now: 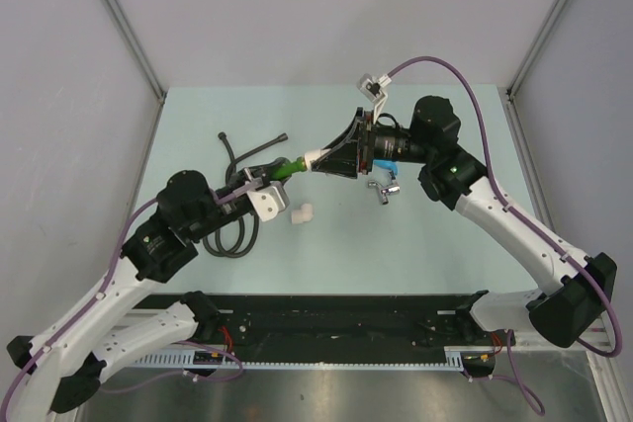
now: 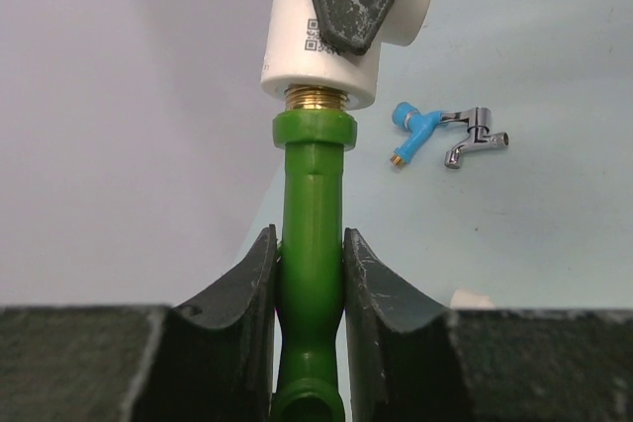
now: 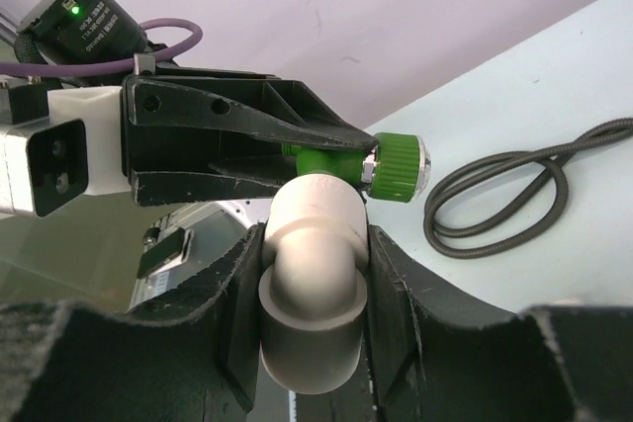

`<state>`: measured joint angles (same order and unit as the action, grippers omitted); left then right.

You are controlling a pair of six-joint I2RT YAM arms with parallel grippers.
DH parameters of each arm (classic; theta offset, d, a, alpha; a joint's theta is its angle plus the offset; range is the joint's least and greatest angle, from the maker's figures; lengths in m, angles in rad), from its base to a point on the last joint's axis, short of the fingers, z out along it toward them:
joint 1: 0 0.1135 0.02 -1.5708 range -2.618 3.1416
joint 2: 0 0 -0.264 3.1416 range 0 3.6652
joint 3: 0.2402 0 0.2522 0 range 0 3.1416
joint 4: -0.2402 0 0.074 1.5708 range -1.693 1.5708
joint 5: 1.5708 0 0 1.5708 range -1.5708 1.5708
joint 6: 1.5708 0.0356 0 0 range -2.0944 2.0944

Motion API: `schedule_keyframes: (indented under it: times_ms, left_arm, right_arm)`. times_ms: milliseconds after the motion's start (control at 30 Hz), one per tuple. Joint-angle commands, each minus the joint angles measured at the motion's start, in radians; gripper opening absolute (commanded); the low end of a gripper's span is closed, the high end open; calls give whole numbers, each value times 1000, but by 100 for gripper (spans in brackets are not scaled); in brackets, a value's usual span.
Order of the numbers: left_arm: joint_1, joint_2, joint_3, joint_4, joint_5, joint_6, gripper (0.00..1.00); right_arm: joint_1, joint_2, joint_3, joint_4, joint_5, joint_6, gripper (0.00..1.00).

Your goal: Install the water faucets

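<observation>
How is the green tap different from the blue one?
The green faucet is green along its whole body; the blue-handled faucet has a shiny chrome body. The green faucet is held up, clamped in the left gripper, its brass thread meeting the white elbow fitting that the right gripper holds; the blue-handled faucet lies loose on the table, touched by nothing. Both are small taps.

Markings | QR code on white elbow fitting | print beside it: illegible | lettering on black camera housing: illegible
</observation>
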<state>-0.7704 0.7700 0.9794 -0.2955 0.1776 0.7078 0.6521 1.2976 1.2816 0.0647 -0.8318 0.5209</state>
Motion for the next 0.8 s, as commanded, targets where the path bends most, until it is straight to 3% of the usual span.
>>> schedule_keyframes:
  times_ms: [0,400,500,767]
  left_arm:
    - [-32,-1,-4,156,56,50,0]
    - [-33,-29,-44,159,33,55,0]
    - [-33,-34,-51,167,30,47,0]
    - [-32,-35,-85,156,-32,-70,0]
  right_arm:
    - [21,22,47,-43,-44,86,0]
    - [9,22,58,-108,-6,128,0]
    - [7,22,58,-120,0,125,4]
    - [-52,-66,58,-209,128,5,0]
